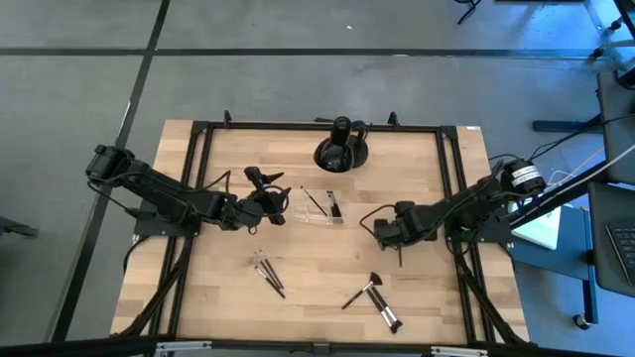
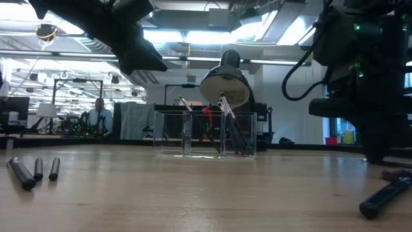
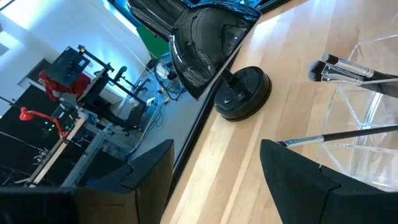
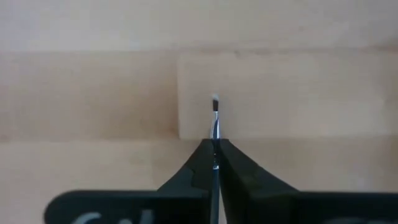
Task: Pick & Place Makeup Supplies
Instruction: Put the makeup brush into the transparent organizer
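Makeup brushes [image 1: 270,274] lie in loose groups toward the desk's [image 1: 327,297] front edge, a fan-tipped pair [image 1: 373,296] to the right of them; others stand in the clear organiser [image 1: 317,206] near the desk's middle. A black lamp-like object [image 1: 340,149] sits by the far edge. The left gripper [image 1: 266,203] hangs beside the organiser, jaws apart. The right gripper [image 4: 215,152], near the right edge, pinches one thin brush [image 4: 215,112] just above the wood.

No text, label, brand, number or sign can be read in any of the four views, neither on the table nor in the room behind.
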`<control>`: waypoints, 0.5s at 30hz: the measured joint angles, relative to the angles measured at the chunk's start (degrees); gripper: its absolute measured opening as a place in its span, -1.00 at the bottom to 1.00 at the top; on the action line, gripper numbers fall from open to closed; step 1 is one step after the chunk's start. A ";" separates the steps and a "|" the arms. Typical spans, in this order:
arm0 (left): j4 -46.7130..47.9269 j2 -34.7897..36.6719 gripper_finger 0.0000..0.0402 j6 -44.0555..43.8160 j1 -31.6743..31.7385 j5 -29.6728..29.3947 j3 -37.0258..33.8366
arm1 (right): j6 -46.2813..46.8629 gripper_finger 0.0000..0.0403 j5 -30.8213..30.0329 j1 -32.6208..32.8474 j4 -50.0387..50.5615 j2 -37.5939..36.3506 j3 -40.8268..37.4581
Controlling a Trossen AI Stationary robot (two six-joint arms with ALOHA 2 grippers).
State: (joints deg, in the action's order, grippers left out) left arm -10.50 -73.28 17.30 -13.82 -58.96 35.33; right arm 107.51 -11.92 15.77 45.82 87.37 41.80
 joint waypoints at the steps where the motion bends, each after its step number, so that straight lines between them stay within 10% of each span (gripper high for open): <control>1: 0.00 0.00 0.17 0.00 0.00 0.00 0.00 | -0.01 -0.91 -0.70 0.00 -0.05 0.03 -0.01; 15: 4.48 1.01 0.17 -0.21 0.00 -5.01 -0.02 | -17.98 -0.99 -27.70 7.52 0.60 -0.06 12.96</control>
State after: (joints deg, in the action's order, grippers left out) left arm -6.02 -72.26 17.09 -13.82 -63.97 35.31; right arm 89.53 -39.62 23.29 46.42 87.31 54.76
